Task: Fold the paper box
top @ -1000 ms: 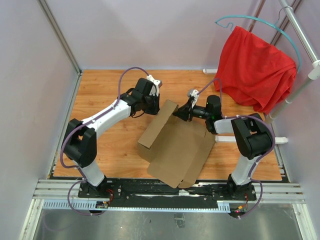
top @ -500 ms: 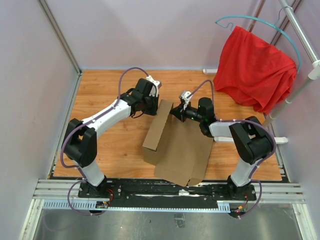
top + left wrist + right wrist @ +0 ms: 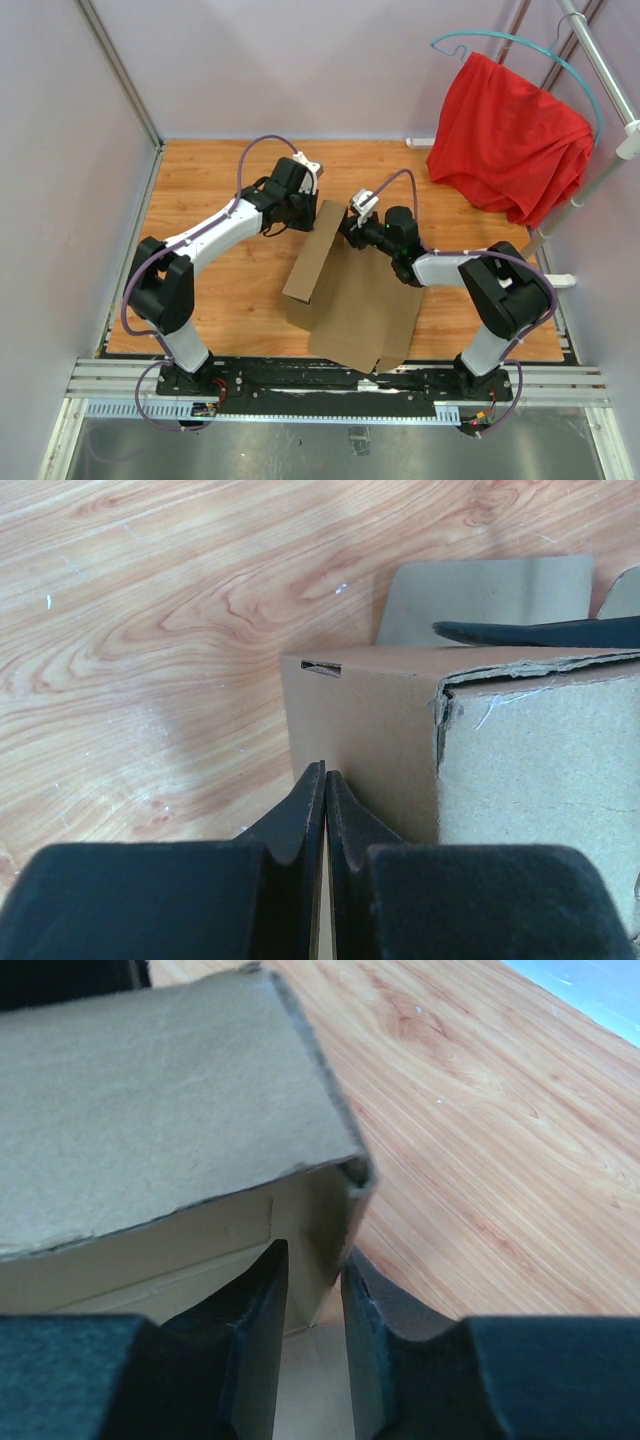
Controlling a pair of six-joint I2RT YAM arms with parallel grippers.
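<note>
One red cloth [image 3: 510, 140] hangs beyond the paper box [image 3: 352, 295].

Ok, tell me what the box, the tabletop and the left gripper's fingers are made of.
Paper box: brown cardboard, matte, with torn fibrous edges. Tabletop: wood or wood-look laminate, showing grain lines and a slight sheen. Fingers: black, matte, likely plastic or rubber.
</note>
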